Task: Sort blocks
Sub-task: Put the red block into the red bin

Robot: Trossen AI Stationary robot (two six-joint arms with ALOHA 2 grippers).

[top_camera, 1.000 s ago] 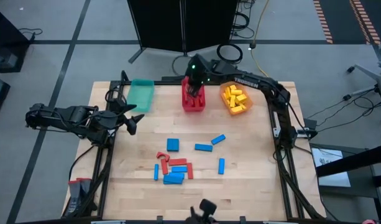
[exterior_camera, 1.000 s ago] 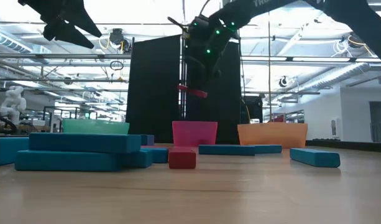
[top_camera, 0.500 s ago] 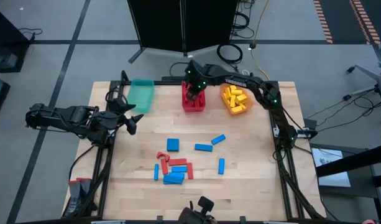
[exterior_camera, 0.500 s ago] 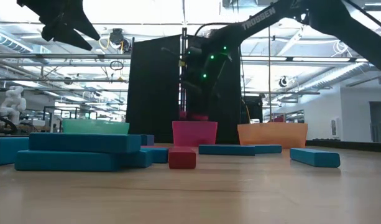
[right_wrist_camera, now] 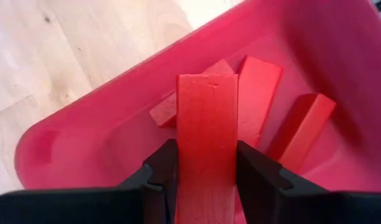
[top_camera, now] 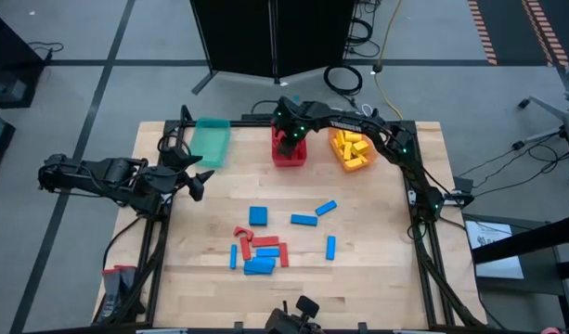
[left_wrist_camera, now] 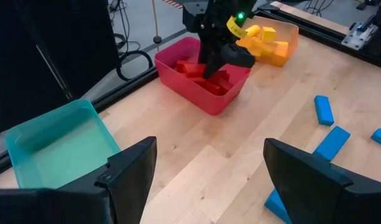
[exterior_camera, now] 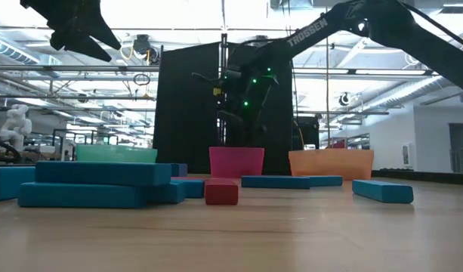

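Now the right claw (right_wrist_camera: 206,180) is down in the red bin (top_camera: 290,153), pinching one red block (right_wrist_camera: 206,124) between its two fingers. It holds the block over the bin because red blocks go with red, so I think it will let go soon. Three more red blocks lie in the bin under it.

The left claw (top_camera: 193,178) waits at the left side of the tabletop (top_camera: 377,232), near the teal bin (top_camera: 210,139), with its fingers spread wide and nothing between them. The teal bin looks bare inside, so the blue ones are not sorted yet.

The orange bin (top_camera: 351,148) has a heap of yellow blocks (top_camera: 352,145) in it, too jumbled to count. I see no yellow ones left on the tabletop, so that colour seems done.

There are three bins, all in a row at the far edge.

Still on the tabletop are the loose blocks. I count about seven blue blocks (top_camera: 304,220) and about four red blocks (top_camera: 266,242), but some lie bunched together, so I may be off by one.
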